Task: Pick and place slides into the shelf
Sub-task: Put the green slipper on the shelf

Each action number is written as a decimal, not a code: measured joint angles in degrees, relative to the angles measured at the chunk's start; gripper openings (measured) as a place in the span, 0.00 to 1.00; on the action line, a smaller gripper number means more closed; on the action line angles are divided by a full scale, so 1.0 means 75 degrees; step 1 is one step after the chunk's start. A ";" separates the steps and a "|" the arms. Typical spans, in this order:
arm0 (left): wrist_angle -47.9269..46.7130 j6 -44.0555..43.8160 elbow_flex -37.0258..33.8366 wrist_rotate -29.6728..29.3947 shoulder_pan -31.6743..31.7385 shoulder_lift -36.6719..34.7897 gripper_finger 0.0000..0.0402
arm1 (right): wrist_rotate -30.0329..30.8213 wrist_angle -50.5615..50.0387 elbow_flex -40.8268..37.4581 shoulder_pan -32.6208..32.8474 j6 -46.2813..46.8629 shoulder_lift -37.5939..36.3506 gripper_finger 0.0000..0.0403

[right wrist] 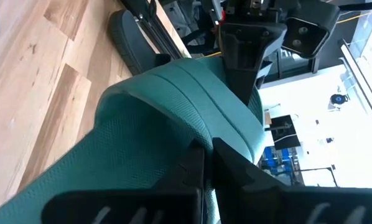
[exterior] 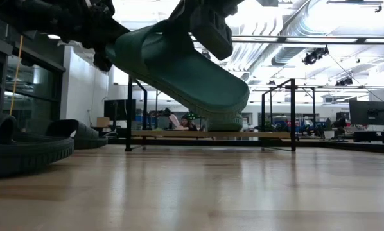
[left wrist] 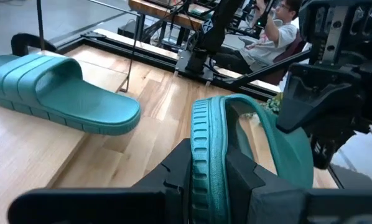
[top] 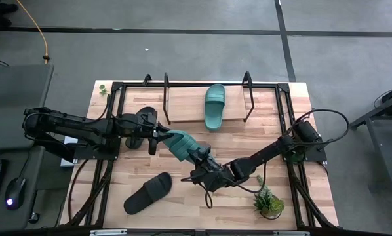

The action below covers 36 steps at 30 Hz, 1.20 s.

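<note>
Grippers from both arms pinch one teal sandal (top: 177, 143) above the middle of the table (top: 183, 210): the left gripper (top: 158, 136) clamps its rim at one end, the right gripper (top: 201, 165) is pressed onto the other end. A second teal sandal (top: 215, 106) lies on the shelf (top: 183, 105). One black sandal (top: 148, 193) rests on the tabletop near the front edge; another (top: 136, 139) sits beneath the left arm.

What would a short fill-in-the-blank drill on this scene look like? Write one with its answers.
1. The teal slide in the air is held by ____ grippers at once.
2. On the shelf lies one ____ slide.
3. The black slide near the table's front edge lies on the ____.
4. The potted plant stands nearest the ____ arm.

Answers: both; teal; tabletop; right
</note>
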 joint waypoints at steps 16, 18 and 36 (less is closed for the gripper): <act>-0.0006 0.0190 0.0000 -0.0173 0.0017 -0.0009 0.33 | 0.0062 -0.0927 -0.0003 0.0119 0.0866 -0.0272 0.00; -0.0003 0.0187 0.0000 -0.0243 0.0012 -0.0009 0.38 | 0.0248 -0.1070 -0.0003 0.0100 0.0913 -0.0272 0.00; 0.0341 0.0158 -0.0006 -0.0548 0.0006 -0.0006 0.43 | 0.1655 -0.3831 -0.0003 -0.0041 0.4107 -0.1224 0.00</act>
